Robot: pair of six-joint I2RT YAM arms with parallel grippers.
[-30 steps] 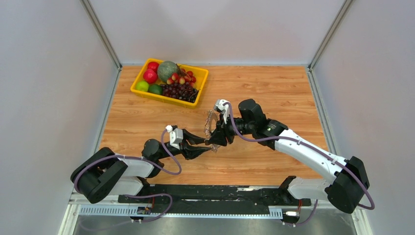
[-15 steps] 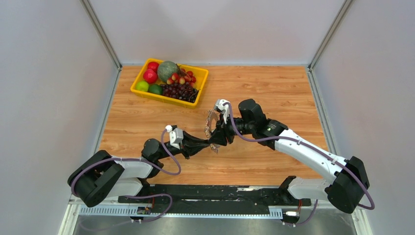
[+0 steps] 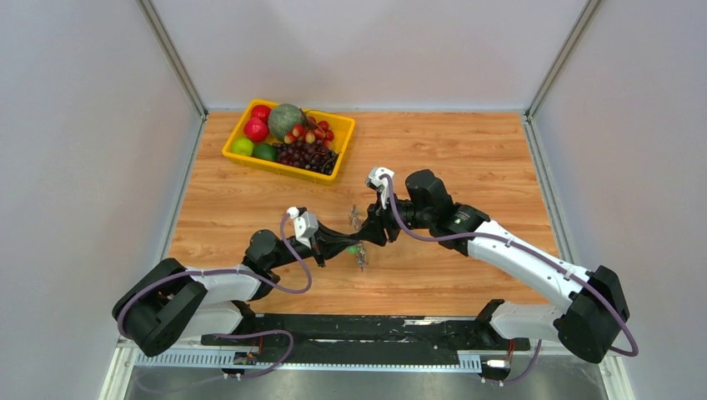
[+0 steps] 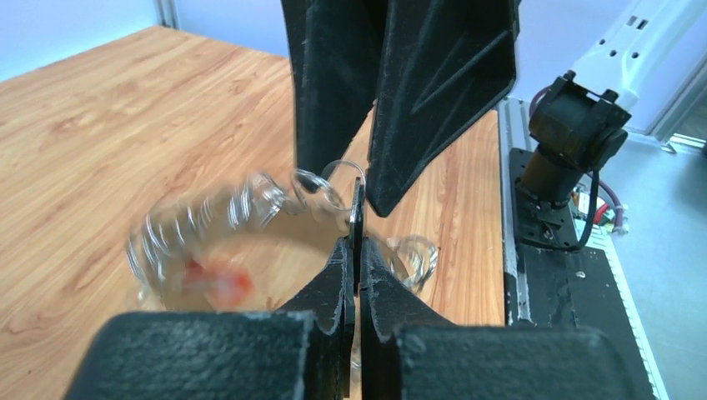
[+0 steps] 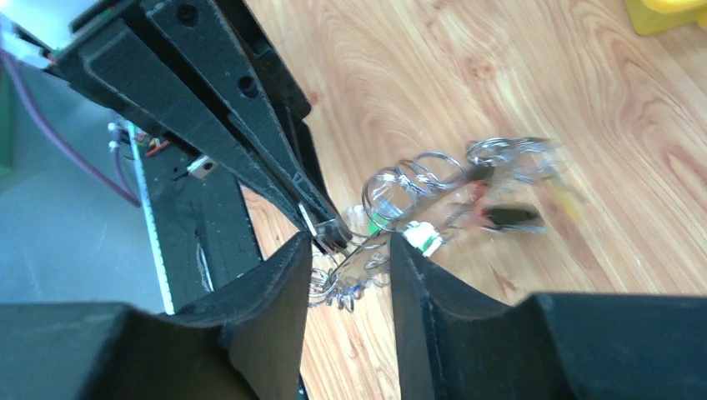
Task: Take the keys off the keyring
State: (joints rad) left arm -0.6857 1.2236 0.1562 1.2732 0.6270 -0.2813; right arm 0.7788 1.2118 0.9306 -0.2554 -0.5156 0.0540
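One of the keys [image 5: 508, 218] is clamped by the left gripper [image 4: 354, 246]; the keyring [image 5: 400, 183] is spread toward two o'clock from the parted right gripper [image 5: 350, 250]

Silvery keys [image 4: 218, 282] with red and green heads — honey wood-grain table [image 3: 483, 150], yellow tray [image 3: 343, 133].
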